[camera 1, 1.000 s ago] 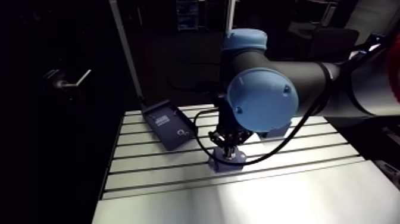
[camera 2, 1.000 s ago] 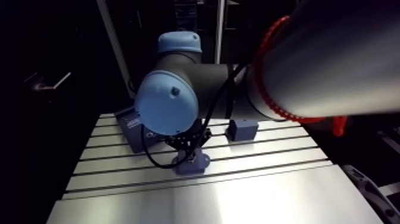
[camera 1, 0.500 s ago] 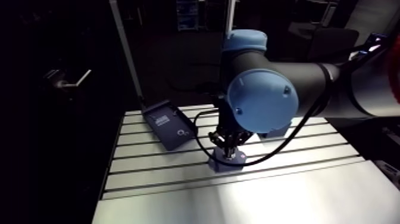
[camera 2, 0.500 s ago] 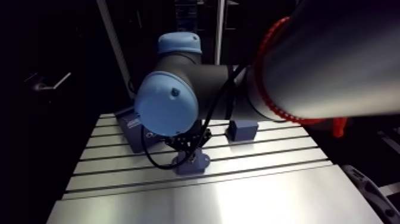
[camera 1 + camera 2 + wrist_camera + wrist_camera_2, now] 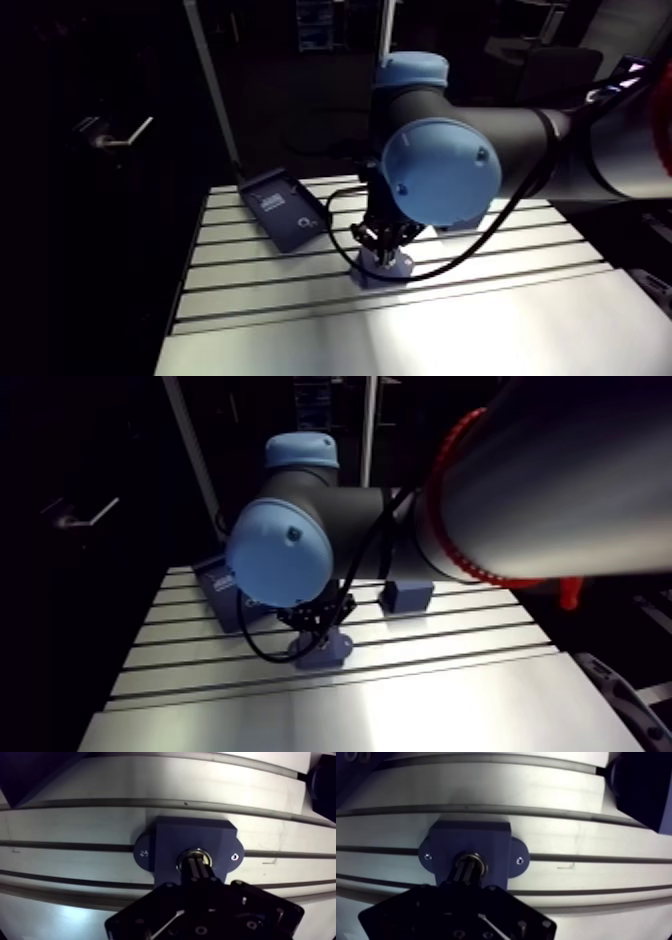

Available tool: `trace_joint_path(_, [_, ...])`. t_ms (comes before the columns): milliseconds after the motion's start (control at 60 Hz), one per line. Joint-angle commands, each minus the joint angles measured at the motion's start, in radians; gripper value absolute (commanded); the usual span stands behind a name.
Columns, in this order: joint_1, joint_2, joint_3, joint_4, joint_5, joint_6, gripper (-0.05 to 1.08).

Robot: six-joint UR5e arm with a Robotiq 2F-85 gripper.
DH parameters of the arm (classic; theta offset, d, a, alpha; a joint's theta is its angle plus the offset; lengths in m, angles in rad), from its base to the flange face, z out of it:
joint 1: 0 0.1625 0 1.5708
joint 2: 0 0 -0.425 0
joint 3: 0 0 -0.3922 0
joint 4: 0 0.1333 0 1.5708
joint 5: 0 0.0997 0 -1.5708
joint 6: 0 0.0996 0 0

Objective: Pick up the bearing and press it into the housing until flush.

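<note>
My claw is clenched: in the wrist view the two fingers lie together with only a thin seam between them and nothing held between, and their tips rest down on the bearing. The bearing sits in the round bore in the middle of the blue housing, and I see it only as a bright metal ring around my fingertips. The housing lies flat on the slotted table with one ear and its screw on each side. I judge that the step in hand is the pressing itself. Whether the ring is level with the blue top face I cannot tell, because my own fingers cover most of it. To do this well, the push should go straight down along the axis of the bore, slow and even, with the fingertips centred on the ring. A push to one side could tilt the bearing and jam it in the bore. I would stop when the resistance rises sharply, then lift a little and check that the metal rim shows equally all around. The dark tray and the small blue block stand well apart from the housing.
</note>
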Motion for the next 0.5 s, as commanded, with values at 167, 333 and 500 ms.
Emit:
trace_joint_path(167, [-0.001, 0.001, 0.001, 0.0, -0.001, 0.0, 1.06])
trace_joint_path(333, [0.0, 0.001, 0.001, 0.0, -0.001, 0.0, 1.06])
trace_joint_path(500, [0.0, 0.002, 0.001, 0.0, -0.001, -0.002, 1.06])
